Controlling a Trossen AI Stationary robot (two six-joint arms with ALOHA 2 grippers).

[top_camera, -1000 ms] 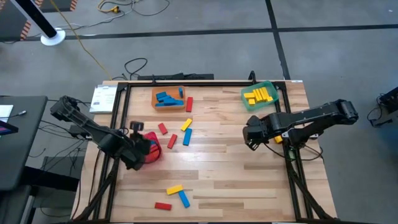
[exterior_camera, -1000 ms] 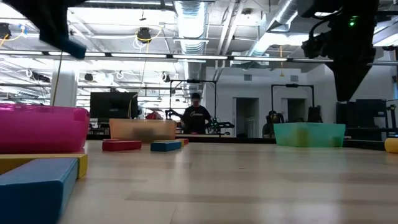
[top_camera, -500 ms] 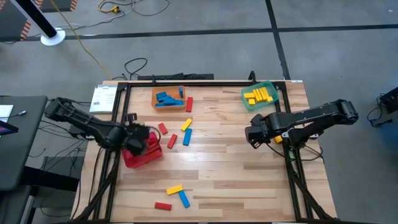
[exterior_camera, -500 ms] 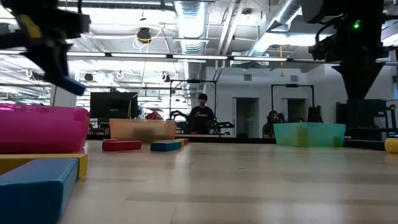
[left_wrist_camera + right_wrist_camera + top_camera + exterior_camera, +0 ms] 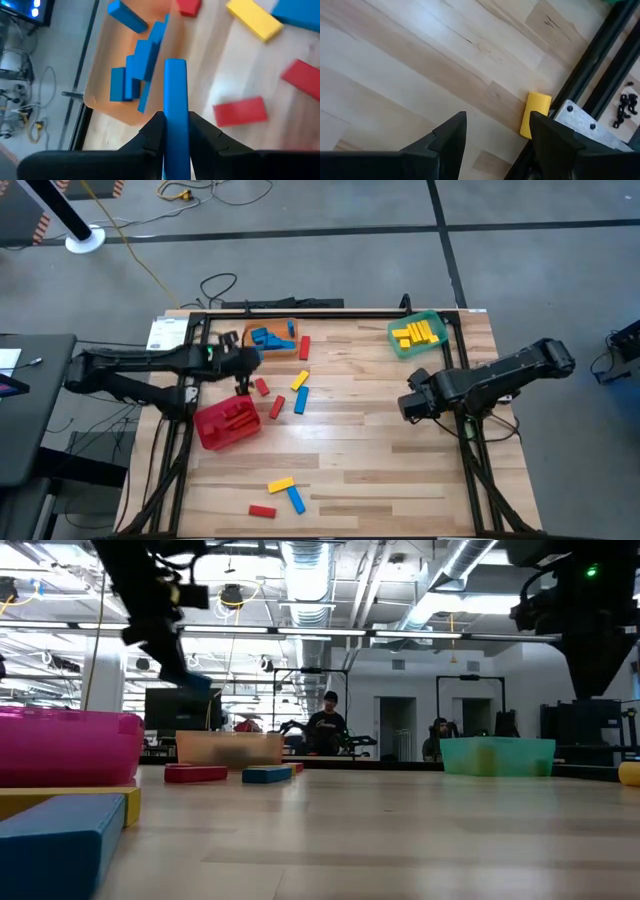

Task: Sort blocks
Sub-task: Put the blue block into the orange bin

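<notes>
My left gripper (image 5: 244, 372) is shut on a blue block (image 5: 175, 95) and hangs above the table just short of the orange bin (image 5: 272, 338), which holds several blue blocks (image 5: 136, 75). In the low view the held block (image 5: 196, 684) sticks out below the dark fingers. My right gripper (image 5: 414, 406) hovers open over bare wood near the table's right side, with a yellow block (image 5: 535, 114) lying beyond its fingertips against the frame rail. Loose red, yellow and blue blocks (image 5: 290, 392) lie flat mid-table. My left gripper pinches the blue block between its two fingers (image 5: 155, 134), gripping the block's rear part (image 5: 176, 131). The fingers lie along the block, whose free end (image 5: 175, 65) juts out ahead of the tips. It slants downward toward the orange bin, lifted clear of the table.
A red bin (image 5: 228, 423) holding red blocks sits near the left edge. A green bin (image 5: 415, 333) with yellow blocks stands at the far right. Three more blocks (image 5: 280, 496) lie near the front edge. A black frame (image 5: 470, 430) borders the table.
My left gripper has swung from above the red bin toward the table's far edge, up to the orange bin. It has sunk a little and rolled at the wrist, and the blue block has stayed pinched in it. The red bin now shows uncovered.
</notes>
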